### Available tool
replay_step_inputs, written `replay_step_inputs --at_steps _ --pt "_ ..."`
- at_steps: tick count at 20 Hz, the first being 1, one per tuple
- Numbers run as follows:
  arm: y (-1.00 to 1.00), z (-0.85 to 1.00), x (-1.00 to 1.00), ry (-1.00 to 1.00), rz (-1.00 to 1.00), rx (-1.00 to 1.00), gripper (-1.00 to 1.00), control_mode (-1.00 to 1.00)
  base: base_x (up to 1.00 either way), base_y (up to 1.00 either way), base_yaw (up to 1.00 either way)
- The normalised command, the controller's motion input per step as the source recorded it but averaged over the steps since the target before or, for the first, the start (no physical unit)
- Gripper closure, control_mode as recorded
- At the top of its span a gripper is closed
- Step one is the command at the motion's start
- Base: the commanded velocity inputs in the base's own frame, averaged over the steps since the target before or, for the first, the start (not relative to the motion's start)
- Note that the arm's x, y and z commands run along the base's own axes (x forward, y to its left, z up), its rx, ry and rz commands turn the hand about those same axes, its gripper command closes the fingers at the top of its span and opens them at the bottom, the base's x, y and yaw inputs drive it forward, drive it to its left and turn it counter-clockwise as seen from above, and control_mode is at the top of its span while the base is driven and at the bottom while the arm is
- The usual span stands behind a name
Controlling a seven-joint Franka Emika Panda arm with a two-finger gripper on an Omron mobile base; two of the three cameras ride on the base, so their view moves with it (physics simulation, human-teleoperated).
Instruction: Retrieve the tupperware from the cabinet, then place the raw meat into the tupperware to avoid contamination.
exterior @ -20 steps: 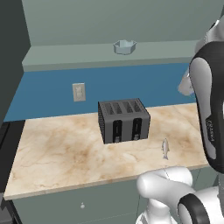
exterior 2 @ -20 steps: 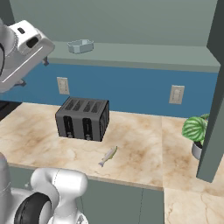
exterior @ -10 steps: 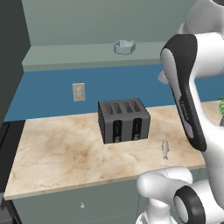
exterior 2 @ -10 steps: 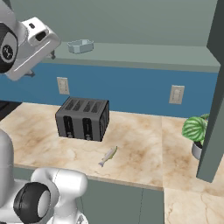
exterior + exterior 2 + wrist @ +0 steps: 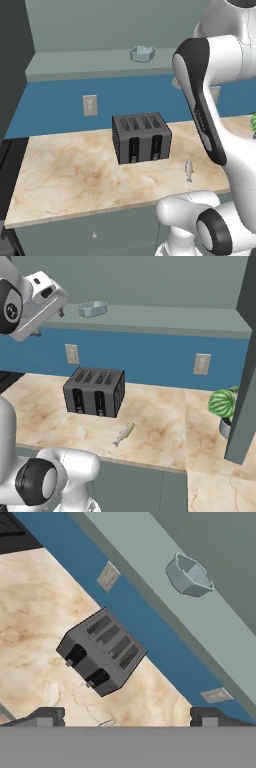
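Observation:
The tupperware [image 5: 142, 53] [image 5: 92, 308] [image 5: 190, 575], a small pale blue-grey octagonal container, rests on the lower shelf of the open wall cabinet [image 5: 100, 65] [image 5: 165, 318]. On the marble counter the raw meat, a slim silvery fish [image 5: 189, 170] [image 5: 123, 434], lies to the right of the toaster, near the front edge. My gripper [image 5: 49, 322] [image 5: 128, 717] hangs high over the counter, left of and a little below the tupperware in the right base view. It is open and holds nothing. In the hand view the tupperware sits far ahead at the upper right.
A dark grey four-slot toaster [image 5: 141, 137] [image 5: 95, 391] [image 5: 102, 652] stands mid-counter against the blue wall. A potted plant [image 5: 223, 404] sits at the right beside the open cabinet door [image 5: 246, 361]. Wall outlets [image 5: 90, 105] flank the toaster. Base cabinets [image 5: 90, 232] run below the counter.
My arm has swung leftward in the left base view, and the hand has risen slightly toward the shelf. Tupperware, fish and toaster have not moved.

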Motion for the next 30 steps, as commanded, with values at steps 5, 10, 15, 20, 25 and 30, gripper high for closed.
replay_step_inputs --at_steps 5,10,15,20,25,30 --pt "0.00 -0.18 0.02 -0.14 0.02 0.00 -1.00 -1.00 0.00 0.00 0.00" --pt "0.01 0.00 0.30 -0.06 0.00 0.01 -1.00 -1.00 0.00 0.00 0.00" --pt "0.08 0.07 0.46 -0.05 0.00 0.00 -1.00 -1.00 0.00 0.00 0.00" --pt "0.15 0.21 0.51 0.00 -0.03 0.03 -1.00 -1.00 0.00 0.00 0.00" --pt "0.15 0.17 0.52 -0.01 -0.04 0.02 -1.00 -1.00 0.00 0.00 0.00" --pt "0.04 0.02 0.54 0.00 -0.03 0.02 -1.00 -1.00 0.00 0.00 0.00"
